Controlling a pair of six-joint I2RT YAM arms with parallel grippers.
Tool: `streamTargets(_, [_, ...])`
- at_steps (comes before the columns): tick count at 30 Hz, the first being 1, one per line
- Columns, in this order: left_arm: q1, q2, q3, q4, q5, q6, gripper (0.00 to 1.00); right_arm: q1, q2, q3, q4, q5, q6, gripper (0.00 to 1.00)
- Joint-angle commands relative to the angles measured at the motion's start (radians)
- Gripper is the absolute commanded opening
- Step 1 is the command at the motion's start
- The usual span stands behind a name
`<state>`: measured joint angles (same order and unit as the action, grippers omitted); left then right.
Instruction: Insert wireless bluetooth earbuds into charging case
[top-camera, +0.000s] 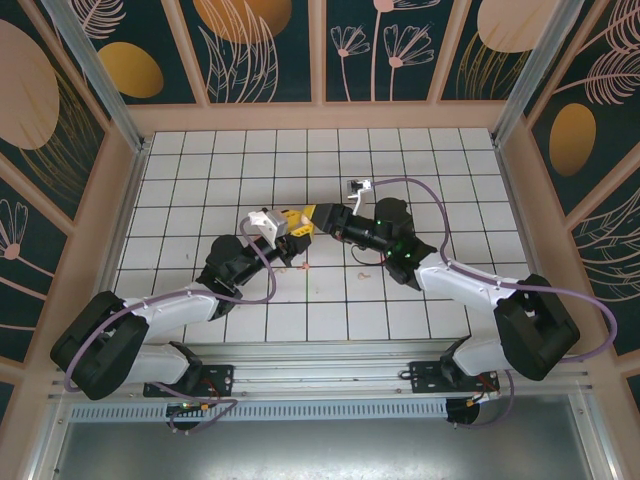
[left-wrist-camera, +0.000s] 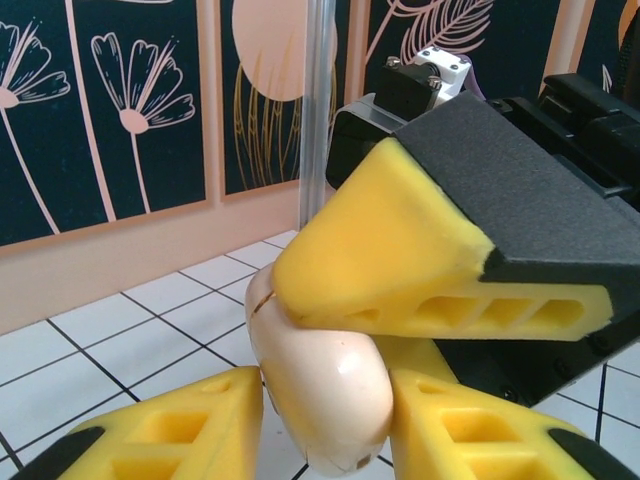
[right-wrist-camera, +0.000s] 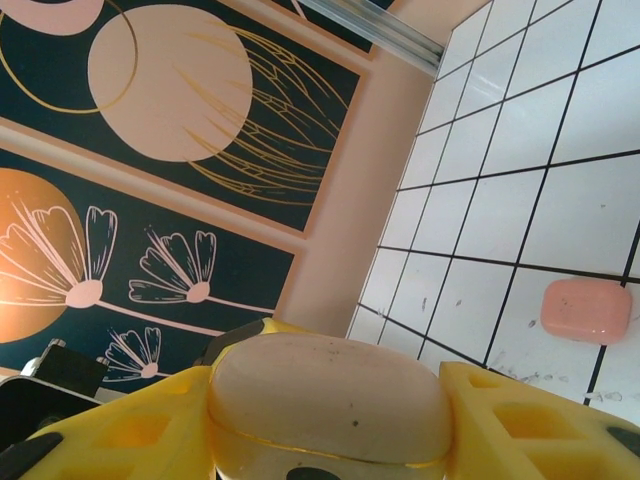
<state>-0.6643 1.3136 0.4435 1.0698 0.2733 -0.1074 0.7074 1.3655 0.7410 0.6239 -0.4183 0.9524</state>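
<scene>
A pale beige charging case (left-wrist-camera: 322, 385) with its lid down hangs above the tiled floor between both grippers. In the left wrist view my left gripper (left-wrist-camera: 325, 405) has its yellow fingers on either side of the case. A yellow finger of the right gripper (left-wrist-camera: 400, 255) presses on the case from above. The right wrist view has the case (right-wrist-camera: 330, 395) wedged between the pads of my right gripper (right-wrist-camera: 330, 405). From above, the two grippers meet at mid-table, left (top-camera: 289, 229) and right (top-camera: 312, 217). A tiny pinkish bud (top-camera: 305, 266) and a pale curved bud (top-camera: 362, 272) lie on tiles just below them.
A pink rounded case (right-wrist-camera: 586, 310) lies on a white tile to the right in the right wrist view. Patterned walls with a peach ledge (top-camera: 320, 115) enclose the tiled floor (top-camera: 420, 170). A purple cable (top-camera: 430, 205) loops over the right arm.
</scene>
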Motion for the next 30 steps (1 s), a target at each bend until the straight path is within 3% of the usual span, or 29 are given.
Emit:
streamTargets(1, [-0.003,-0.006,0.037,0.042,0.013,-0.034,0.39,0.017,-0.032,-0.002,0.043,0.003,-0.015,0.5])
streamTargets(4, [-0.003,-0.003,0.043,0.041,0.016,-0.044,0.38,0.021,-0.032,0.0,0.04,0.003,-0.025,0.5])
streamTargets(12, [-0.003,-0.007,0.05,0.001,0.038,-0.042,0.25,0.023,-0.052,-0.006,0.031,0.022,-0.058,0.53])
streamTargets(18, [-0.003,-0.012,0.037,0.004,0.094,-0.04,0.19,0.001,-0.156,-0.021,-0.047,0.085,-0.216,0.75])
streamTargets(21, [-0.003,-0.032,0.035,0.003,0.148,-0.043,0.18,-0.051,-0.242,-0.051,-0.058,0.074,-0.291,0.79])
streamTargets(25, [-0.003,-0.052,0.044,-0.002,0.215,-0.045,0.15,-0.112,-0.354,-0.088,-0.061,0.021,-0.462,0.81])
streamTargets(30, [-0.003,-0.04,0.082,0.001,0.348,-0.062,0.15,-0.155,-0.45,-0.091,-0.163,-0.198,-0.85,0.7])
